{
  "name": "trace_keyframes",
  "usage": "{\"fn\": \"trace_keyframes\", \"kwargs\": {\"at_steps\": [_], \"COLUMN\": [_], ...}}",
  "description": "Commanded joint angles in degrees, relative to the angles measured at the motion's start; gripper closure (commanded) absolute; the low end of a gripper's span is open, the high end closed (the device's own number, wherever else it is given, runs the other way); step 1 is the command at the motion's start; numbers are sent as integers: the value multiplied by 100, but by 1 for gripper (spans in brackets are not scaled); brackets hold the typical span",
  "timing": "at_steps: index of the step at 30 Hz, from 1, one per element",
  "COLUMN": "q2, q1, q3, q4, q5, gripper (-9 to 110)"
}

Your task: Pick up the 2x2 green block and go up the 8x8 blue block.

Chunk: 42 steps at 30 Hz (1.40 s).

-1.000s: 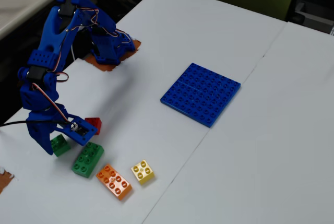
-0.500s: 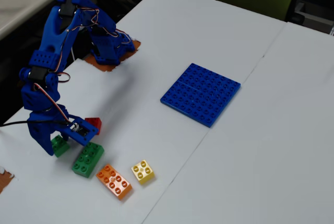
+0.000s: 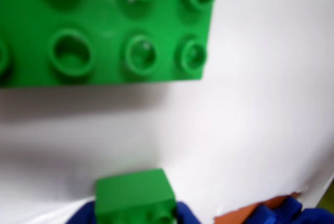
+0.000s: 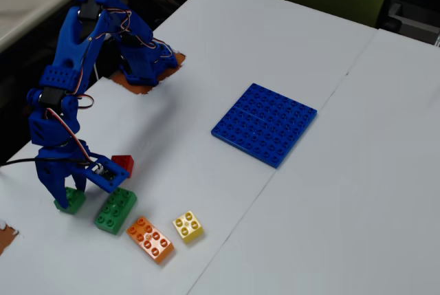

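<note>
Green 2x2 block [image 4: 71, 200] at the fixed view's lower left sits between the claw [image 4: 67, 195] fingers, grip unclear, so lifting might drop it or bump the longer green brick [image 4: 115, 210].

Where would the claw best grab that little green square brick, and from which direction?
Probably from straight above, closing on two opposite flat side walls of the small green brick. It sits studs-up on the white table, so the smooth sides offer the firmest hold. The claw is right at it; the longer green brick lies close, so its facing side is tight.
</note>
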Motion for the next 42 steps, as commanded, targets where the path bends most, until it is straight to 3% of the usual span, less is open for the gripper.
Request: {"fn": "trace_keyframes", "kwargs": {"at_steps": [1, 8, 14, 22, 29, 42], "q2": [114, 1081, 2188, 3234, 3727, 4447], "q1": [-123, -185, -765, -2540, -4034, -5229], "q3": [88, 105, 105, 193, 721, 1951], "q4": [-35, 1046, 2294, 3516, 3340, 2013], "q5": [26, 492, 1600, 4702, 7207, 9325], "gripper": [92, 93, 93, 93, 94, 94]}}
